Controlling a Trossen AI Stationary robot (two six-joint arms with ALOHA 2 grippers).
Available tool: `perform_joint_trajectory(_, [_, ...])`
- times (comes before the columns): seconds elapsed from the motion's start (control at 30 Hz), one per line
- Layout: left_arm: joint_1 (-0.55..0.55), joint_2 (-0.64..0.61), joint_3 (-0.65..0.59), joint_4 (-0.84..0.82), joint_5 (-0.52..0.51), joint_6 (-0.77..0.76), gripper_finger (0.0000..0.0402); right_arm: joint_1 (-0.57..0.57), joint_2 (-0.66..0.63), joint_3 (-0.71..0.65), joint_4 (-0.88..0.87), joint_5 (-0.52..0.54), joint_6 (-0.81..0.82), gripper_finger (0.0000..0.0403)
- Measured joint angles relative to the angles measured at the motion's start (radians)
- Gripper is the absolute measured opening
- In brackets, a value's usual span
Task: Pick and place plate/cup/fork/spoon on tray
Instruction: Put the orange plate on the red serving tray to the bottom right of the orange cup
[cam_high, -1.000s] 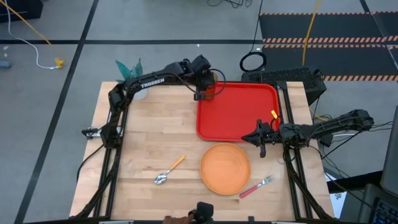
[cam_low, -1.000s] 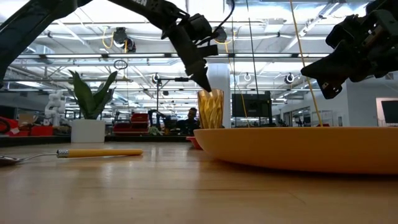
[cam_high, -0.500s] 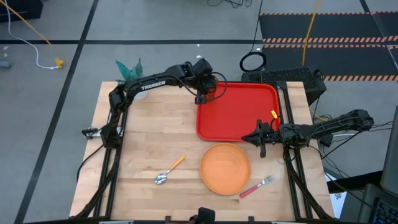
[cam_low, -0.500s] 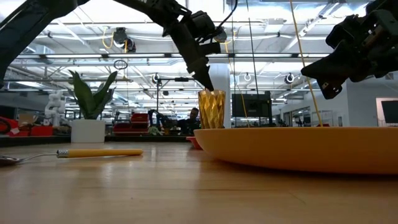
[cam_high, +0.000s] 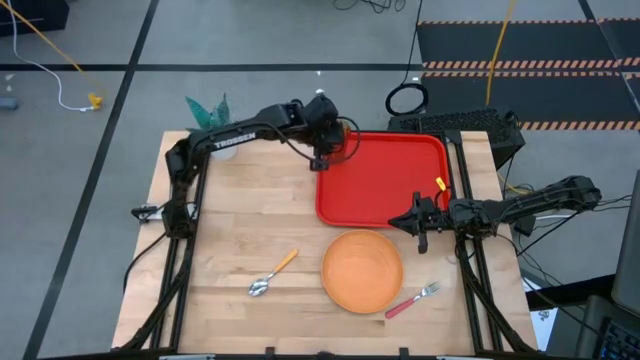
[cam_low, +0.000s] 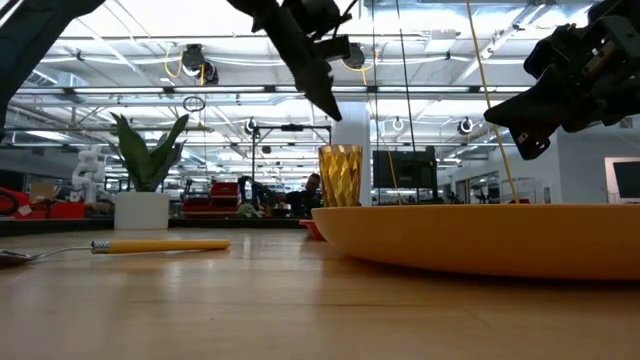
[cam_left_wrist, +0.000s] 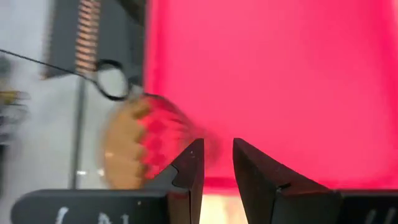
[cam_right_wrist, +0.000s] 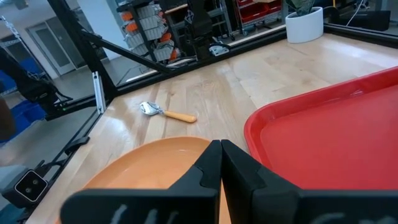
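Observation:
The amber cup (cam_low: 341, 176) stands upright on its base in the far left corner of the red tray (cam_high: 390, 185). My left gripper (cam_low: 330, 108) hangs above the cup's rim and clear of it. The left wrist view shows the left gripper (cam_left_wrist: 217, 162) open by a narrow gap with nothing between its fingers, and the cup (cam_left_wrist: 140, 146) off to one side. The orange plate (cam_high: 362, 271), the spoon (cam_high: 272, 273) and the fork (cam_high: 412, 298) lie on the table near the front. My right gripper (cam_high: 395, 221) is shut above the tray's near right corner.
A white pot with a teal plant (cam_low: 140, 210) stands at the table's far left corner, left of the tray. The plate (cam_low: 480, 240) lies just in front of the tray, with the spoon (cam_right_wrist: 165, 112) to its left and the fork to its right.
My left gripper has risen from the cup's rim to well above it, with the gap between its fingers unchanged. The cup has stayed upright on the tray.

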Motion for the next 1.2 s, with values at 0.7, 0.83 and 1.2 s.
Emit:
perform_joint_trajectory(0.7, [-0.051, 0.017, -0.431, 0.426, -0.095, -0.031, 0.0088, 0.059, 0.009, 0.0, 0.042, 0.007, -0.005, 0.0])
perform_joint_trajectory(0.83, [-0.035, 0.017, -0.492, 0.519, -0.096, -0.025, 0.0088, 0.059, 0.009, 0.0, 0.052, 0.008, -0.011, 0.0])
perform_joint_trajectory(1.2, [0.018, 0.016, -0.613, 0.786, -0.003, 0.002, 0.0088, 0.059, 0.009, 0.0, 0.061, 0.009, -0.008, 0.0])
